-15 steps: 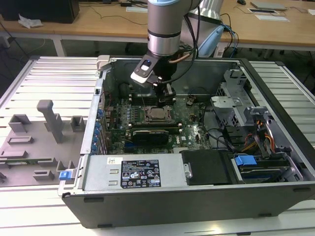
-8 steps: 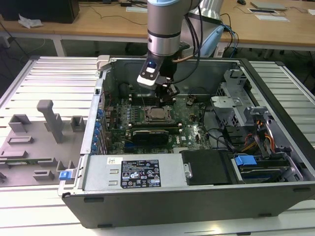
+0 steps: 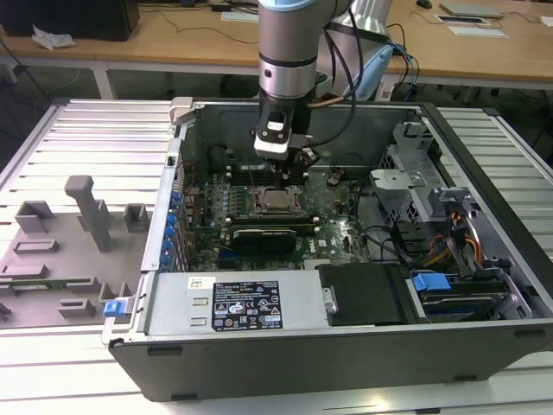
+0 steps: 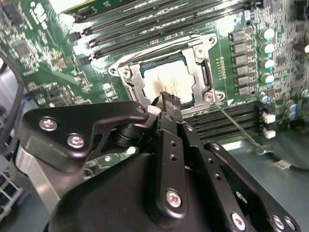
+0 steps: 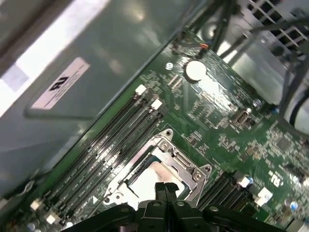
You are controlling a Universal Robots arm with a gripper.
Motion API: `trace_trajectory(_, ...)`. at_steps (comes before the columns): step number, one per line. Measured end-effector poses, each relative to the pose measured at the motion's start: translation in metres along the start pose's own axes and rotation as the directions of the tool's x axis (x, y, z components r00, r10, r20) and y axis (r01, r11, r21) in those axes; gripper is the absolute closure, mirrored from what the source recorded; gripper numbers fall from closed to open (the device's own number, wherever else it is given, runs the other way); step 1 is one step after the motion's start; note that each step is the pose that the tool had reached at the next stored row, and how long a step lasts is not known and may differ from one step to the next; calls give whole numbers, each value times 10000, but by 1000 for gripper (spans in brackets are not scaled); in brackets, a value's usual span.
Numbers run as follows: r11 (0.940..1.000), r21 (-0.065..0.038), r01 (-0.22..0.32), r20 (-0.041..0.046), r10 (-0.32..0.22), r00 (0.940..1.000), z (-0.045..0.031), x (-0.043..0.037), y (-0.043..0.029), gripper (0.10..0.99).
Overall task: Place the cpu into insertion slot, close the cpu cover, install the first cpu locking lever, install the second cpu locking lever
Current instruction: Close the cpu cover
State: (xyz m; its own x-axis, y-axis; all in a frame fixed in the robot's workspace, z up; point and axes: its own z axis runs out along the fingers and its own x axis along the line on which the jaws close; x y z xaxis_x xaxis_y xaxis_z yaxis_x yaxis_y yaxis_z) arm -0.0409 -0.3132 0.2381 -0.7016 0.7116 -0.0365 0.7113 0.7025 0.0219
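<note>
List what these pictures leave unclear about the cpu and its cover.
1. Second wrist view: the gripper hides the near edge of the cpu and of the cover.
2. First wrist view: the gripper covers the cover's near side and part of the cpu.
3. Exterior view: the slot is too small to tell whether the cover lies flat.

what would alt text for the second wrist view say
The black gripper, fingers shut, hangs close over the cpu, which lies framed by the lowered metal cover. A thin wire lever angles out from one corner of the cover across the green board.
</note>
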Motion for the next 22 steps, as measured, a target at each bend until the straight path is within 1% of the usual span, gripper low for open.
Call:
trace_trajectory(3, 9980, -24, 631, -13, -631, 9980, 0, 0, 0, 980)
trace_trajectory(6, 9932, -44, 1162, -23, -1162, 9932, 0, 0, 0, 980)
trace_trajectory(8, 9872, -62, 1594, -30, -1594, 9872, 0, 0, 0, 980)
trace_trajectory(9, 9822, -73, 1878, -34, -1878, 9822, 0, 0, 0, 980)
trace_trajectory(12, 9702, -95, 2420, -42, -2420, 9703, 0, 0, 0, 980)
trace_trajectory(17, 9411, -135, 3378, -52, -3379, 9412, 0, 0, 0, 980)
trace_trajectory(19, 9261, -151, 3770, -54, -3771, 9262, 0, 0, 0, 980)
trace_trajectory(20, 9168, -160, 3990, -54, -3992, 9169, 0, 0, 0, 980)
trace_trajectory(21, 9097, -164, 4150, -54, -4151, 9098, 0, 0, 0, 980)
trace_trajectory(22, 8990, -169, 4377, -54, -4378, 8990, 0, 0, 0, 980)
